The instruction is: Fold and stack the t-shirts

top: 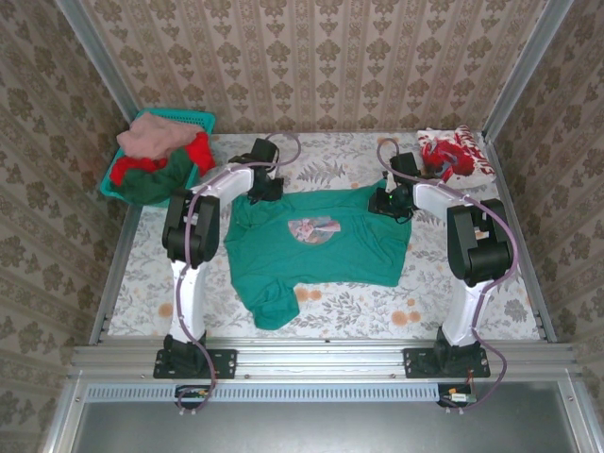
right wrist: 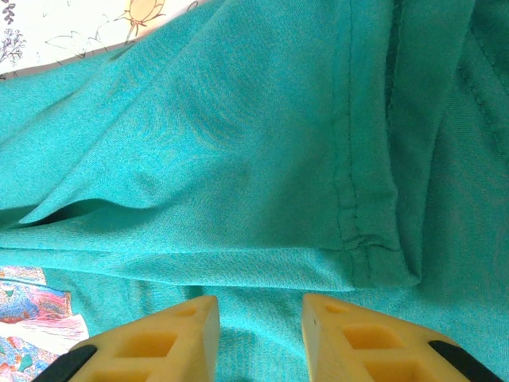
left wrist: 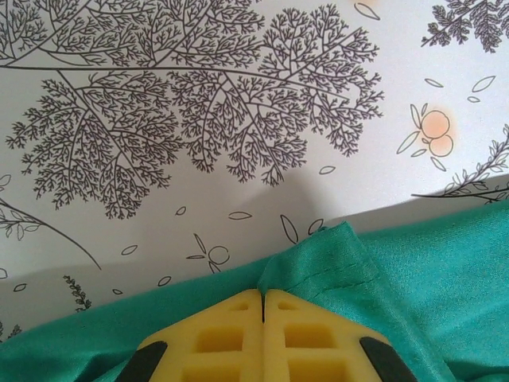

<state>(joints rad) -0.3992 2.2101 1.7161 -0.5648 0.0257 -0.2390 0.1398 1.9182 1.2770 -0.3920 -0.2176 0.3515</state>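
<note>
A teal-green t-shirt (top: 326, 253) with a pale pinkish chest print (top: 314, 229) lies spread across the middle of the table. My left gripper (top: 265, 190) is at its far left corner. In the left wrist view that gripper (left wrist: 263, 293) is shut, with a raised fold of the shirt's edge (left wrist: 326, 255) pinched at its tips. My right gripper (top: 392, 201) is over the far right corner. There it (right wrist: 261, 306) stands open just above the teal cloth (right wrist: 238, 143), a stitched hem (right wrist: 350, 199) just ahead of it and the print (right wrist: 32, 318) at lower left.
A teal mesh basket (top: 193, 120) at the far left holds salmon-pink (top: 156, 135), red (top: 200, 151) and dark green (top: 156, 184) shirts. A red-and-white patterned shirt (top: 455, 151) lies at the far right corner. The floral tablecloth (top: 359, 307) shows in front of the shirt.
</note>
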